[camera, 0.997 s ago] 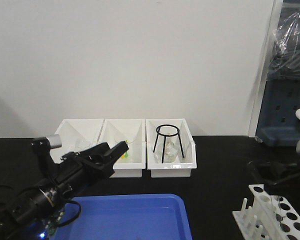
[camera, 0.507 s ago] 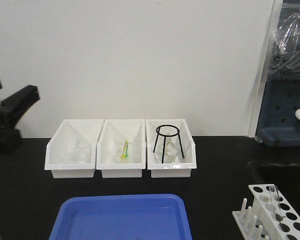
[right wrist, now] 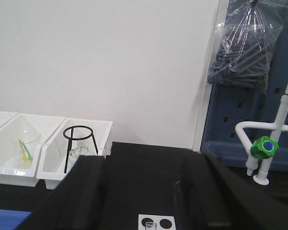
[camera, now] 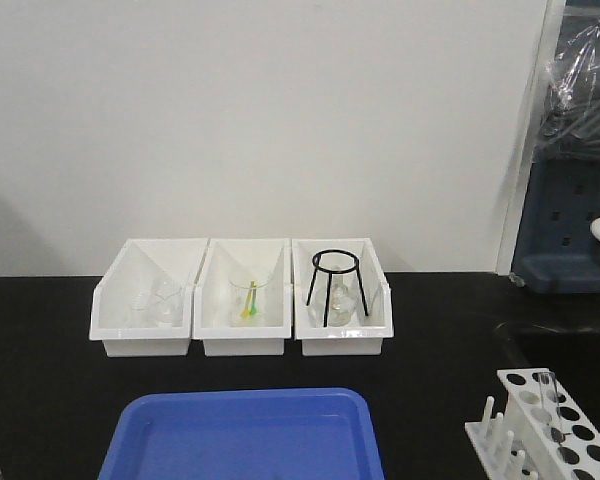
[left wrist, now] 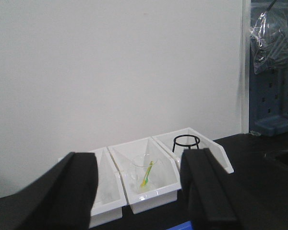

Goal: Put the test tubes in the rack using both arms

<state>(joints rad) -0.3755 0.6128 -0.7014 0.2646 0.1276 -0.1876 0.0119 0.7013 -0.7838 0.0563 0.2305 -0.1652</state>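
The white rack [camera: 578, 438] stands at the table's bottom right in the front view, with one clear test tube [camera: 549, 396] upright in a hole near its back end. Neither arm shows in the front view. In the left wrist view my left gripper [left wrist: 139, 162] is open and holds nothing; the white bins show through the gap between its fingers. My right gripper [right wrist: 145, 164] is also open and empty. It hangs above a corner of the rack [right wrist: 162, 222], where the rim of the test tube [right wrist: 150, 224] just shows at the bottom edge.
Three white open-fronted bins [camera: 242, 342] line the back of the black table, holding beakers, a yellow-green stick and a black wire tripod [camera: 334, 286]. A blue tray [camera: 245, 432] lies at the front middle. A blue cabinet [camera: 570, 220] stands at the right.
The left arm, which stretched over the tray's left side a second ago, rose to the far left and has since left the front view. The rack and tube have not moved.
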